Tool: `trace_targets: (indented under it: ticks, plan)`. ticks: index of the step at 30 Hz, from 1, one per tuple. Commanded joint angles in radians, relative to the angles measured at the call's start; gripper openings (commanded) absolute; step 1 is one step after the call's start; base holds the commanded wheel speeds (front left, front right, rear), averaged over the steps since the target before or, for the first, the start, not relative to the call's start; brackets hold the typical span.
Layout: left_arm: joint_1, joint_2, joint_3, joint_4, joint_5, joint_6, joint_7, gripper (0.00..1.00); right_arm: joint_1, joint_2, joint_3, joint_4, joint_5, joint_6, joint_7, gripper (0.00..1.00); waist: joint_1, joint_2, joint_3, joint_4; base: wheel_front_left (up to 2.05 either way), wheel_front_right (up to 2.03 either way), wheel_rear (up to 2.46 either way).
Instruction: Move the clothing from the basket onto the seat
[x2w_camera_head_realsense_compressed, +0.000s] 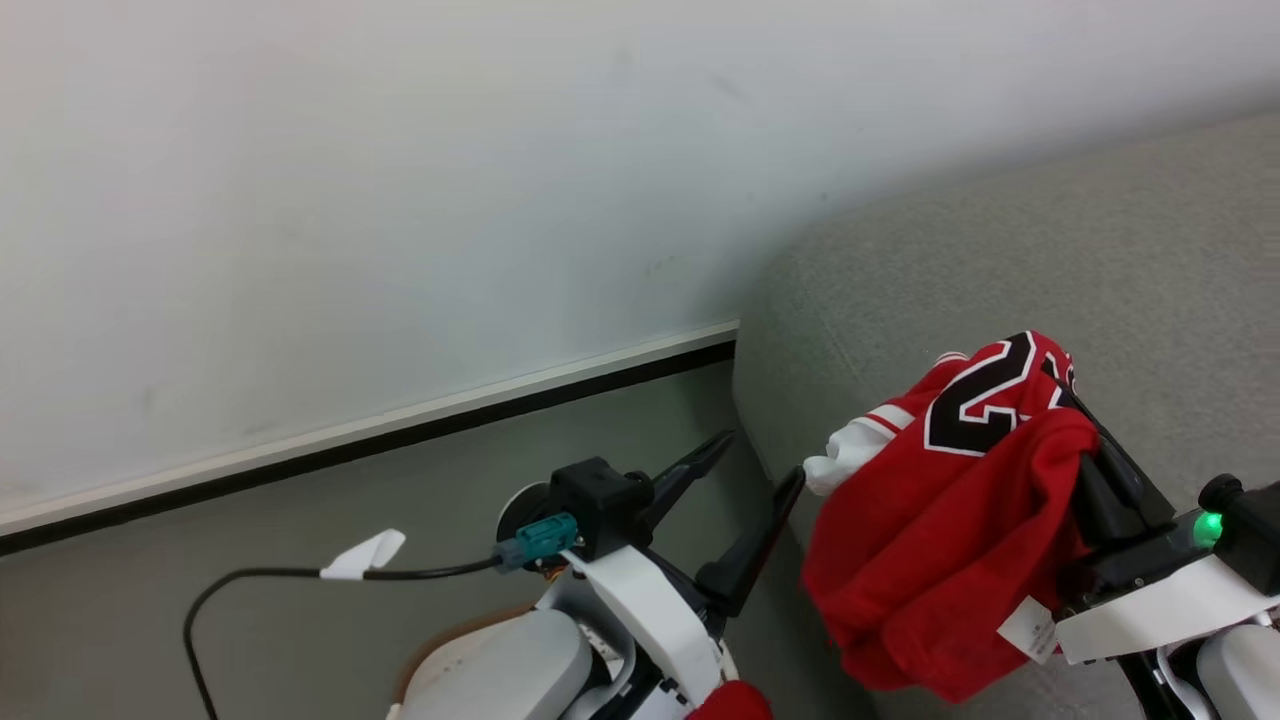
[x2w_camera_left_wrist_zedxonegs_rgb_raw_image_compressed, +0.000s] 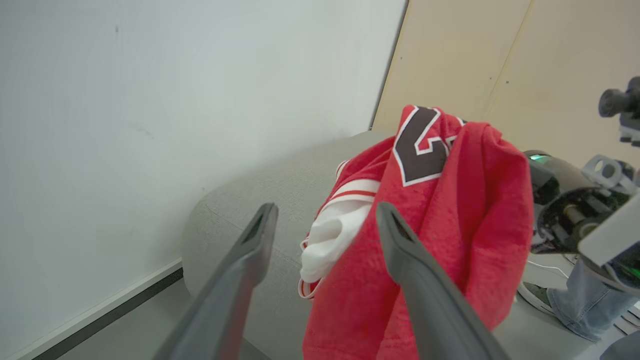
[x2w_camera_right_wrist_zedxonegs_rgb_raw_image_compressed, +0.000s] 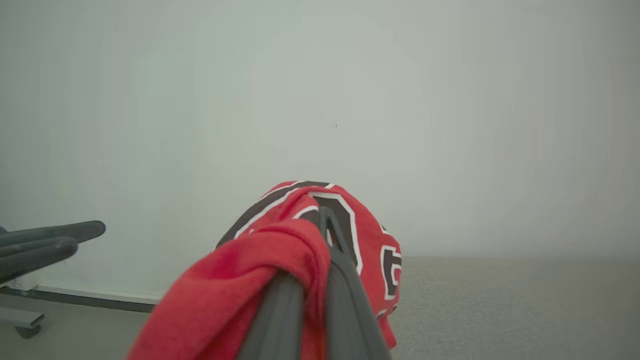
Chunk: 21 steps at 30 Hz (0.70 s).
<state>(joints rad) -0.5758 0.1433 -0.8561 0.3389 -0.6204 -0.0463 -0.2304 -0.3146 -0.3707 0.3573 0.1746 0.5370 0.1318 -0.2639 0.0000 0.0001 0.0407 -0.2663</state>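
Aloft, clothing (x2w_camera_head_realsense_compressed: 930, 540) in the right hand (x2w_camera_right_wrist_zedxonegs_rgb_raw_image_compressed: 322, 215).

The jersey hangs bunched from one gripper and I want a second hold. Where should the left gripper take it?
Probably the jersey's white-trimmed fold, approached from the robot's left: it juts toward the open left gripper, apart from the right gripper's clamped bunch.

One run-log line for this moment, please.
left gripper: open, empty | right gripper: shut on red jersey | red jersey: hanging bunched by grey sofa corner, not yet laid down
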Motion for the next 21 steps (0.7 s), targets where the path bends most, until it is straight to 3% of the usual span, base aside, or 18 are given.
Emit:
trace_targets:
  ticks: [1, 11, 21]
  plan:
    - [-0.005, 0.007, -0.001, 0.004, 0.01, -0.002, -0.01, 1.0, 0.013, -0.002, -0.007, -0.013, -0.009, -0.002, 0.0, 0.0, 0.0, -0.0001, 0.02, -0.043, 0.0, 0.0, 0.0]
    - [-0.028, 0.005, -0.014, 0.03, 0.033, -0.013, -0.02, 1.0, 0.04, 0.017, -0.081, -0.073, -0.001, -0.002, 0.0, 0.0, 0.0, -0.0001, 0.056, -0.141, 0.0, 0.0, 0.0]
    - [-0.062, 0.006, -0.025, 0.04, 0.074, -0.014, -0.027, 1.0, 0.006, 0.011, -0.125, -0.104, 0.006, -0.002, 0.0, 0.0, 0.0, -0.0001, 0.113, -0.155, 0.0, 0.0, 0.0]
